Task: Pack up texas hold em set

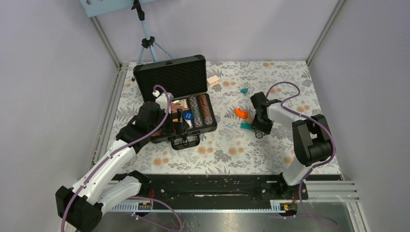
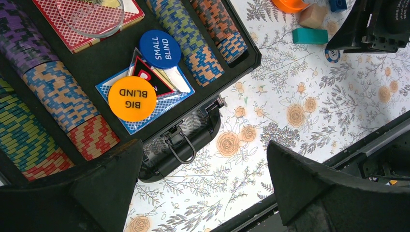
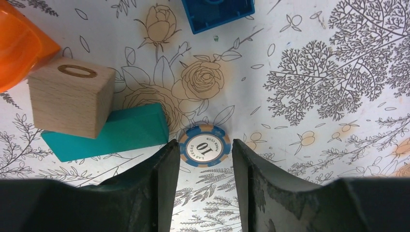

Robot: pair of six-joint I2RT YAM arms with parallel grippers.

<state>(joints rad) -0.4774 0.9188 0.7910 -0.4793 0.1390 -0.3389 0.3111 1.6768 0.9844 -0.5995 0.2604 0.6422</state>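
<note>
**A:** Where did the set stand at that point?

**B:** The briefcase (image 1: 169, 77) lay open on the flowered table (image 1: 290, 82), its lid raised at 12 o'clock. The chip rows (image 2: 193, 43), a card deck (image 2: 82, 29) and the Big Blind disc (image 2: 131, 98) sat in the foam. One loose chip (image 3: 203, 147) lay flat on the table, well out at 3 o'clock from the case.

**A:** And the grippers?

**B:** The left gripper (image 2: 208, 193) hung spread wide over the case's near edge, above the handle (image 2: 181, 145), and held nothing. The right gripper (image 3: 205, 145) was down at the table, one finger at 9 o'clock of that chip and one at 3 o'clock. The first looked to touch the rim, and a sliver of table showed beside the other. I could not tell whether the chip was actually pinched.

**A:** What worried you?

**B:** Mostly the chip itself. It was thin, flat and hard-edged, so an uneven squeeze could have shot it out toward 12 o'clock, or the fingertips could have ridden over it. The teal block (image 3: 106, 135) lay just beside it at 9 o'clock, with the wooden block (image 3: 70, 99) against that at 10 o'clock. A finger catching the teal one might have dragged both along.

**A:** And further on?

**B:** The left arm hung over the case, so a carry across could have brought the two arms together. A chip dropped loose on top of the rows might also have stopped the lid from shutting.
</note>
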